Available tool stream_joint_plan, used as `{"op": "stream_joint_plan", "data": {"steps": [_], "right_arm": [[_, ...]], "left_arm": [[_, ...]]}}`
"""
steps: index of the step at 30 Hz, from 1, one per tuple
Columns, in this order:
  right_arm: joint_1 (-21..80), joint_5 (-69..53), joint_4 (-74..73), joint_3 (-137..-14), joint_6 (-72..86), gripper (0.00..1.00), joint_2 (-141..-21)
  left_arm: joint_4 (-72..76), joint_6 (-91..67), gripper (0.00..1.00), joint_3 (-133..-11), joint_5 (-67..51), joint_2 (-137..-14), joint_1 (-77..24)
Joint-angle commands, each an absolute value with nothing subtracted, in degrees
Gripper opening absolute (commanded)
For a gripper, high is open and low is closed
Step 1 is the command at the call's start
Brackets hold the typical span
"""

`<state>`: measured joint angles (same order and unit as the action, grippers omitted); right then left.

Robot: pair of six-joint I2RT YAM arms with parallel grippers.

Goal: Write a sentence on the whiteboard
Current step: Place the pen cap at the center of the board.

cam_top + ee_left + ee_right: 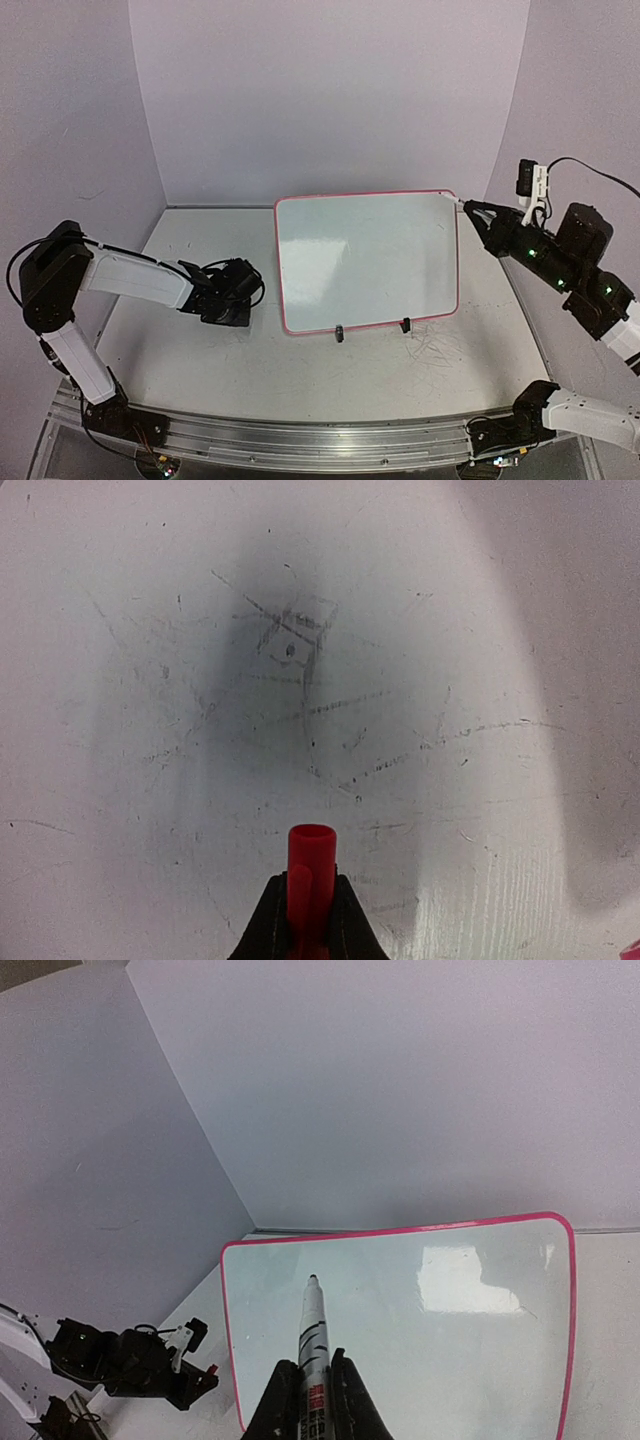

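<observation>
The whiteboard (365, 260), glossy white with a thin red rim and two black clip feet (340, 333), stands tilted at the table's middle. It also shows in the right wrist view (450, 1340). Its face is blank; no red sentence shows on it. My right gripper (480, 215) is shut on a white marker with black stripes (313, 1325), uncapped, its tip just off the board's upper right corner; contact cannot be told. My left gripper (235, 292) rests low over the table left of the board, shut on the red marker cap (311, 865).
Grey scribble marks (300, 640) cover the scuffed white table under my left gripper, and more lie in front of the board (440, 345). Purple walls close the back and sides. An aluminium rail (300, 440) runs along the near edge.
</observation>
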<state>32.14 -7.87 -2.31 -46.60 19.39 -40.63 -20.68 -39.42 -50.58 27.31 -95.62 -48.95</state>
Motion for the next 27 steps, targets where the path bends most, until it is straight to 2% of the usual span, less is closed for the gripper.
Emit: {"op": "stream_joint_plan", "data": {"steps": [1, 10, 16, 22, 27], "right_arm": [[32.1, -1.5, -8.3, -49.8, 19.8, 0.0, -40.2], [32.1, 6.7, -20.2, -55.8, 19.8, 0.0, -43.1], [32.2, 8.1, -22.7, -58.3, 19.1, 0.0, -43.3], [32.1, 8.5, -25.2, -59.6, 17.0, 0.0, -45.5], [32.1, 11.1, -23.6, -57.8, 14.1, 0.0, -43.0]], "left_arm": [[-16.4, -41.6, 0.04, -49.8, 29.2, -97.2, -48.6], [-12.9, -42.5, 0.06, -46.3, 29.2, -98.0, -48.6], [-13.0, -44.1, 0.19, -44.2, 29.6, -97.5, -48.6], [-14.5, -44.5, 0.24, -43.9, 28.8, -95.7, -48.6], [-19.7, -45.0, 0.36, -46.8, 30.9, -93.3, -48.6]]}}
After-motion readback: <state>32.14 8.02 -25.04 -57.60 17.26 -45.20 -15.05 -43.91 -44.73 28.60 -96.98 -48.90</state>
